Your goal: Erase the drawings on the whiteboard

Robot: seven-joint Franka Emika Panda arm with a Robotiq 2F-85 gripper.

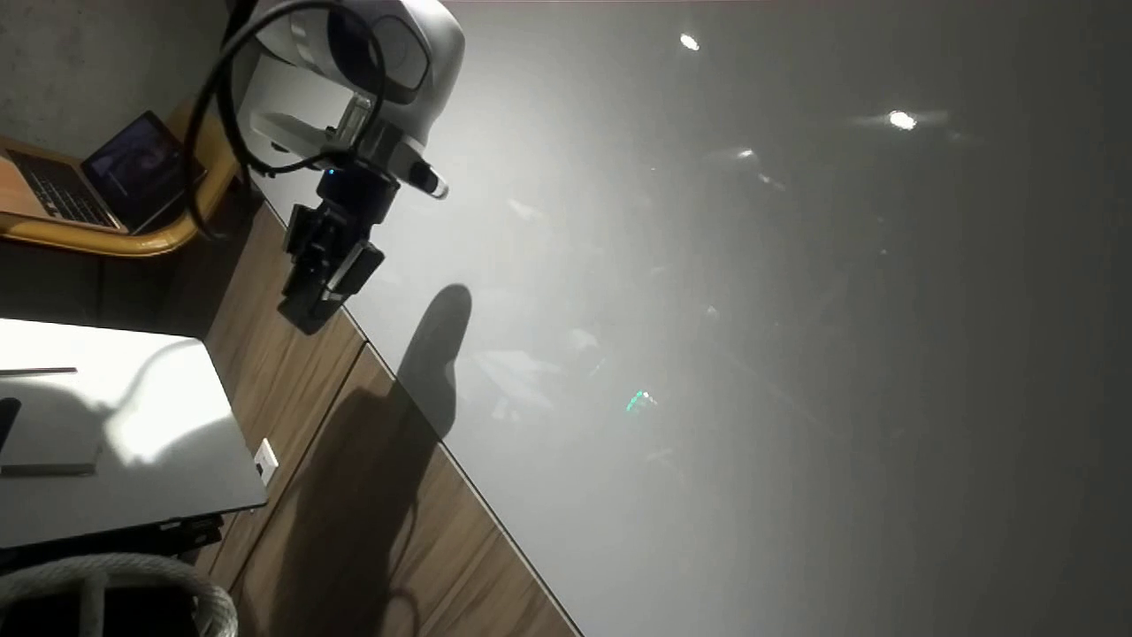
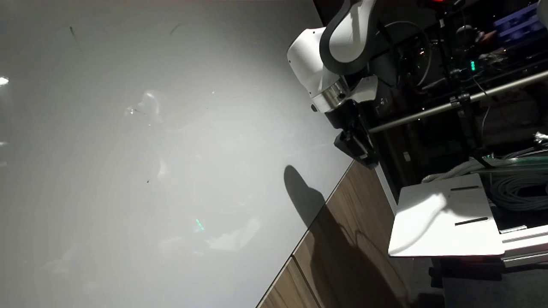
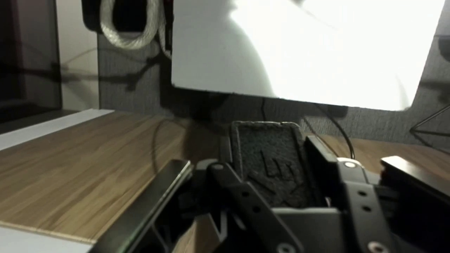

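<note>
The whiteboard [image 1: 725, 531] is a huge glossy pale panel in both exterior views. My gripper [image 1: 327, 265] stands over the board's slanted edge, where board and wood meet; it is off the surface, but I cannot judge how far. In the wrist view the gripper [image 3: 272, 151] is shut on a dark felt eraser [image 3: 263, 147], its face scored with a few black lines. Near the upper left of an exterior view, a thin dark stroke [image 2: 75, 38] and a fainter curved stroke [image 2: 174, 29] show on the board. Whether these belong to the drawings I cannot tell.
Brown wooden panels [image 1: 460, 531] run along the board's edge, with the arm's shadow across them. A white table [image 1: 150, 487] stands beside them. A laptop [image 1: 88, 181] sits on a yellow-framed chair. Cables and a metal rail [image 2: 411, 117] lie behind the arm.
</note>
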